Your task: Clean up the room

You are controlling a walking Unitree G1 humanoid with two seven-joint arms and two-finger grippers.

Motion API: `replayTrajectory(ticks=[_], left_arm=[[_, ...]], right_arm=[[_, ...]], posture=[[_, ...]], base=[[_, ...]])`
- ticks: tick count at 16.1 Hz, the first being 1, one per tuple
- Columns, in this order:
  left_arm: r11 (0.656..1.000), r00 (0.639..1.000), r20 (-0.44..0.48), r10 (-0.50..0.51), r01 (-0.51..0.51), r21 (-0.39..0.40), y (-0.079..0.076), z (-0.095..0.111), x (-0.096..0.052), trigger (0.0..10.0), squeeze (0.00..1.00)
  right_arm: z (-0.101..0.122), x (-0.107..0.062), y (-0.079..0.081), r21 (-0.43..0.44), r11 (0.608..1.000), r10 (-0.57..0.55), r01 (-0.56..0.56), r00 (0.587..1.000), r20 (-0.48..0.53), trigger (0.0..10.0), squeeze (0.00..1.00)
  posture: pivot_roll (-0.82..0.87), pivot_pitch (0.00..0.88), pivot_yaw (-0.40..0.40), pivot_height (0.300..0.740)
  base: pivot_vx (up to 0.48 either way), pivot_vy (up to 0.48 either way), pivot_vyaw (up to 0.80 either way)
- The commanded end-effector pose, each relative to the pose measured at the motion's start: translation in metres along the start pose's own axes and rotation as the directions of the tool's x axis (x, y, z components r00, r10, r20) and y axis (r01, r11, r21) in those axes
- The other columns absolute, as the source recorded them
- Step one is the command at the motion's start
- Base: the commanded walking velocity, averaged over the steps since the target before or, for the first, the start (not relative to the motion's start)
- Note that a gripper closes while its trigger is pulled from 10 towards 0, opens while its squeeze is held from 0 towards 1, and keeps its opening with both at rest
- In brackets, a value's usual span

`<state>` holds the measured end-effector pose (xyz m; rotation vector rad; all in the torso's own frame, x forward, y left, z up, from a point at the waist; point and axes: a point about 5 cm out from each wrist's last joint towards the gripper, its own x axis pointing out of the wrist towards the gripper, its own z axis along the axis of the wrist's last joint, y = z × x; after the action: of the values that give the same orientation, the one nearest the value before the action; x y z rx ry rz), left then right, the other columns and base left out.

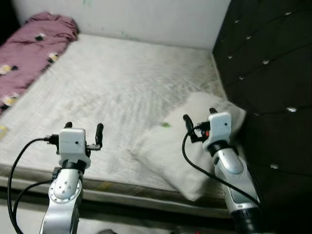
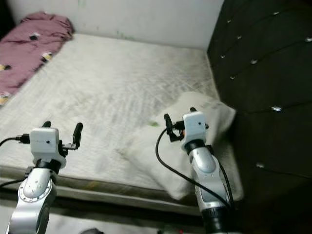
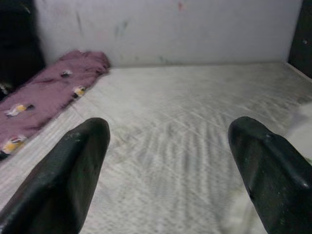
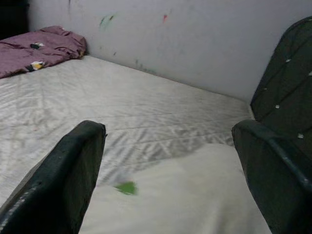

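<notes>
bare mattress (image 1: 112, 87) against white wall (image 1: 146, 17), dark tufted headboard (image 1: 268, 58) on right. white pillow (image 1: 180, 151) at near right corner, pink blanket (image 1: 29, 48) bunched far left. left gripper (image 1: 84, 129) and right gripper (image 1: 199, 117) both spread wide, holding nothing, right one over pillow.

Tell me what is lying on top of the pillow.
A small green scrap lies on the white pillow, and the right gripper, open, hovers above it. Whatever is under the pillow is covered.

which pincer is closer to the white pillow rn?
Right. The right pincer hovers open directly over the white pillow; the left pincer, also open, is off to its left over the bare mattress.
</notes>
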<state>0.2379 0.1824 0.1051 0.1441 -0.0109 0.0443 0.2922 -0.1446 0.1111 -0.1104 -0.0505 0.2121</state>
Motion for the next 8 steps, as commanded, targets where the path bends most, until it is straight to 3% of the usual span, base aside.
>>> replayTrajectory(ticks=[1, 4, 8], left_arm=[[1.0, 1.0, 0.009, -0.016, 0.016, -0.015, -0.0062, 0.0024, 0.0011, 10.0, 0.0], [1.0, 1.0, 0.017, -0.009, 0.01, -0.019, -0.0051, 0.0029, 0.0009, 10.0, 0.0], [1.0, 1.0, 0.011, 0.011, -0.011, -0.022, -0.003, 0.0022, 0.0006, 10.0, 0.0]], right_arm=[[-0.0032, -0.0026, -0.0069, -0.008, 1.0, -0.017, 0.017, 1.0, -0.016, 10.0, 0.0], [-0.0035, -0.0022, -0.0065, -0.007, 1.0, -0.019, 0.019, 1.0, -0.02, 10.0, 0.0], [-0.0045, -0.0032, -0.0081, 0.0, 1.0, -0.028, 0.028, 0.999, -0.025, 10.0, 0.0]], posture=[[-0.05, 0.022, -0.049, 0.74], [-0.05, 0.022, -0.048, 0.74], [-0.05, 0.022, -0.048, 0.74]], base=[[0.0, 0.0, 0.0], [0.0, 0.0, 0.0], [0.0, 0.0, -0.68]])
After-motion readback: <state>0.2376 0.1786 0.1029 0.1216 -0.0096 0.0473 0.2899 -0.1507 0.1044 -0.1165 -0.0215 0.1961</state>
